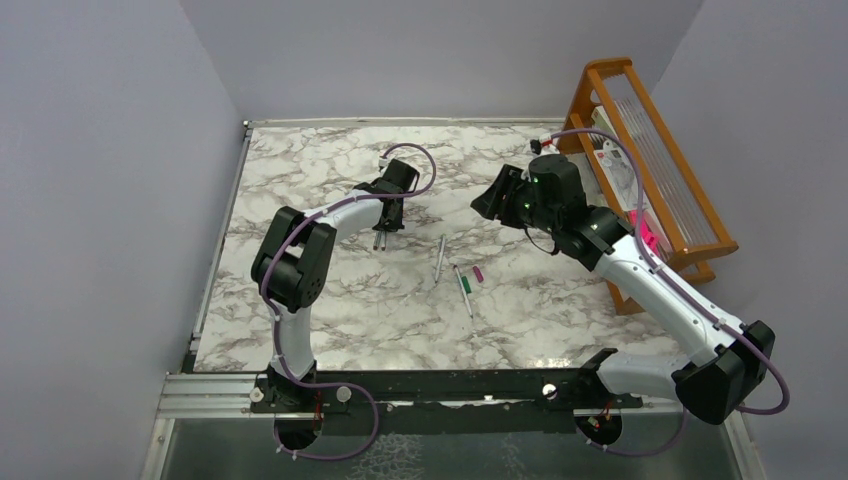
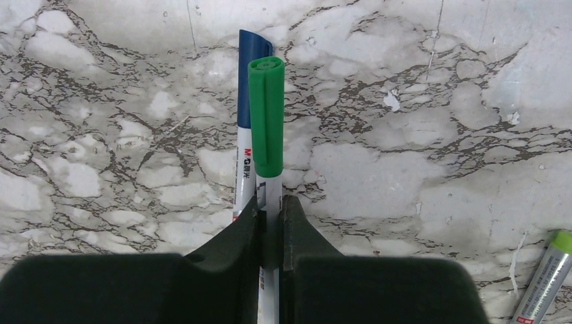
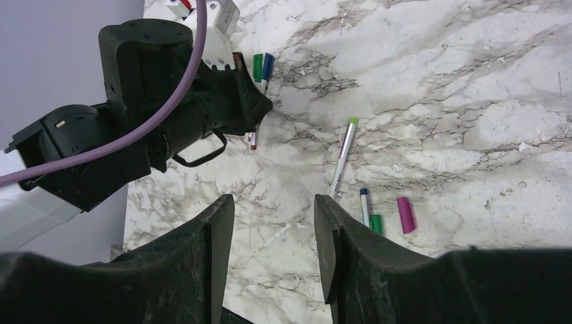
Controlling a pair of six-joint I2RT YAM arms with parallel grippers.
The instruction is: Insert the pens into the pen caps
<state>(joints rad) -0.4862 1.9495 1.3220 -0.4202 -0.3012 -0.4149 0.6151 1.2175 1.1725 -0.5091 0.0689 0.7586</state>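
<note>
My left gripper [image 2: 270,199] is shut on a white pen wearing a green cap [image 2: 266,118], low over the marble table [image 1: 300,190]. A second white pen with a blue cap [image 2: 247,81] lies just left of it, outside the jaws. In the top view the left gripper [image 1: 385,228] is at mid-left. My right gripper [image 3: 273,223] is open and empty, raised at the right [image 1: 488,205]. A silver pen with a light green tip [image 3: 342,156] lies below it. Beside that lie a pen with a blue tip [image 3: 365,204], a green cap [image 3: 376,223] and a magenta cap [image 3: 405,214].
A wooden rack [image 1: 650,150] stands at the table's right edge with a bright pink object [image 1: 646,236] in it. Grey walls close in the left, back and right. The arms' metal base rail [image 1: 430,390] runs along the near edge.
</note>
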